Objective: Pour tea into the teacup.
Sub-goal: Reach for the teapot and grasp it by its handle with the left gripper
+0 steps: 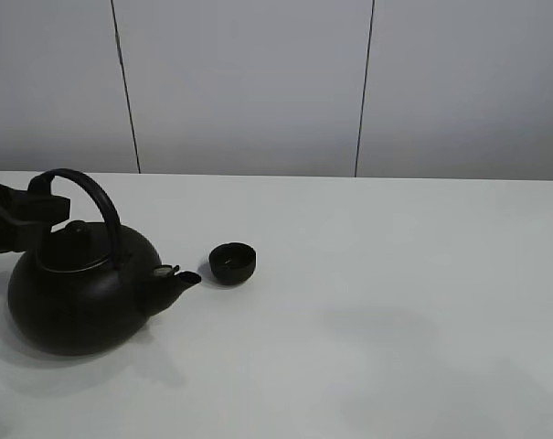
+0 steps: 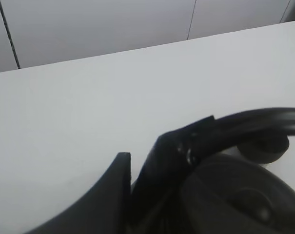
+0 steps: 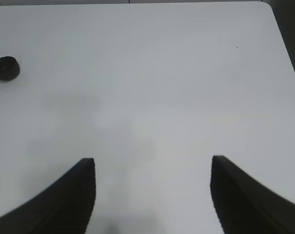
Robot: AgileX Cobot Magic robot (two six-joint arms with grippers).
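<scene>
The big round black kettle (image 1: 75, 293) sits at the left of the white table, its spout (image 1: 180, 277) pointing right at the teacup (image 1: 232, 262), a small low black cup standing a short gap away. My left gripper (image 1: 40, 206) comes in from the left edge and is shut on the left end of the kettle's arched handle (image 1: 98, 197). In the left wrist view its dark fingers (image 2: 115, 195) close around the handle (image 2: 254, 122) above the kettle's lid (image 2: 235, 195). My right gripper (image 3: 152, 165) is open over bare table with nothing between its fingers. The teacup (image 3: 5, 68) lies far off from it.
The white table (image 1: 395, 302) runs wide to the right of the cup. Grey wall panels (image 1: 258, 82) stand behind its back edge. The table's rounded corner and side edge (image 3: 284, 39) appear in the right wrist view.
</scene>
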